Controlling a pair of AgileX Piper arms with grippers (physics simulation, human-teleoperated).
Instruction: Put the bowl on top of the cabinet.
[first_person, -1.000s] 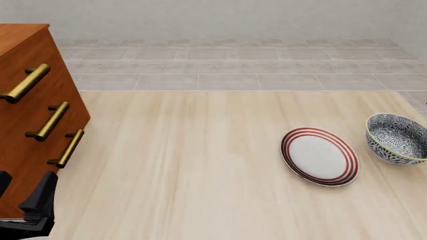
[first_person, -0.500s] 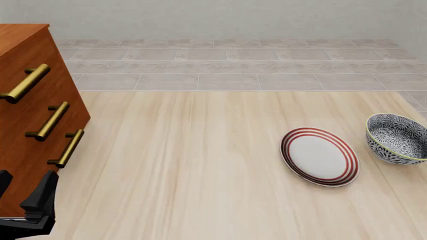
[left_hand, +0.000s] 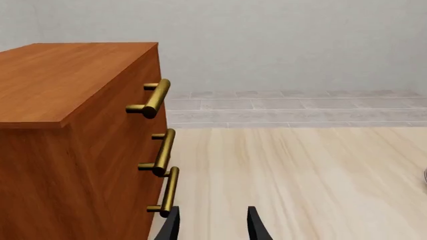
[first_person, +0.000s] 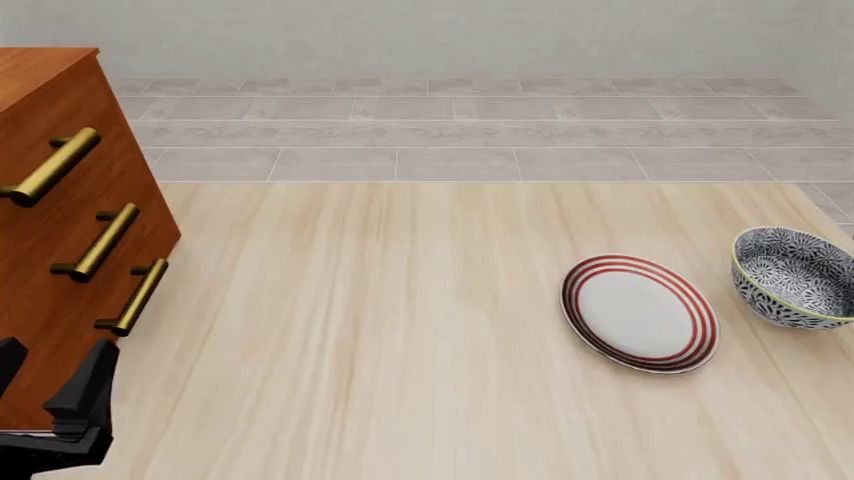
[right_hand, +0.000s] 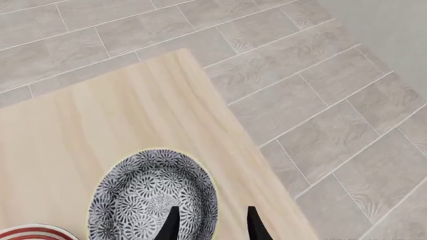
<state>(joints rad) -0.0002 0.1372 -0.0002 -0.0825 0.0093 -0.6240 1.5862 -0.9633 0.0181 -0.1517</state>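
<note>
Right gripper (right_hand: 209, 225) hovers over the blue-and-white floral ceramic bowl (first_person: 795, 277), jaws released.
Left gripper (left_hand: 212, 225), jaws released too, sits beside the reddish-brown wooden cabinet (first_person: 54, 230), far left.

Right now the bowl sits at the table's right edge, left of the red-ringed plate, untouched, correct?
Not quite: the bowl sits right of the plate, not left, as the front view shows. It is at the table's right edge, and the right gripper hovers open above it without touching.
</note>
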